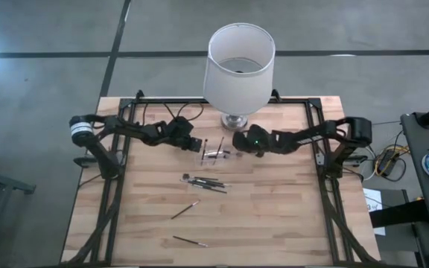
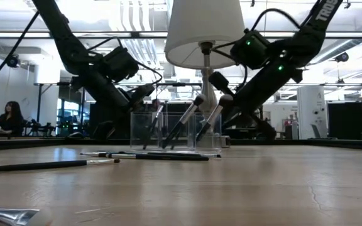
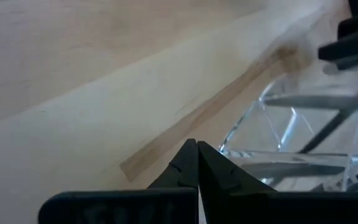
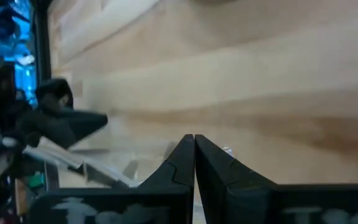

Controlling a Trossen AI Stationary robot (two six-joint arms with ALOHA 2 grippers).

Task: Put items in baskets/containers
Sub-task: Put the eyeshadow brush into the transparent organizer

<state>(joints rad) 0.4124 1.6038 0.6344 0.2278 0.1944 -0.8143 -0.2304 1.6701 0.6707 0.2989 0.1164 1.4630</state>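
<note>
The clear holder (image 1: 216,154) (image 2: 175,132) stands on the wood just in front of the lamp's base. Three dark sticks (image 2: 181,122) lean tilted inside it, ends up. More sticks lie flat on the table: a cluster (image 1: 205,182) nearer the near edge, one alone (image 1: 185,209), and another (image 1: 190,240) close to the near edge. My left gripper (image 1: 197,143) (image 3: 197,144) is shut at the holder's left end. My right gripper (image 1: 238,140) (image 4: 194,138) is shut at its right end, below the stick tops. My left gripper's shut fingertips (image 3: 211,155) stand right beside the holder's clear wall (image 3: 241,146), coming slanting down from the table's left. I cannot tell whether they touch it. Nothing shows between the fingers.
A large white lampshade (image 1: 238,63) on a metal base (image 1: 234,119) stands just behind the holder, between both arms. Dark frame rails run along the table's left and right sides. Bare wood spreads right of the loose sticks. A person (image 2: 8,116) sits far behind the table.
</note>
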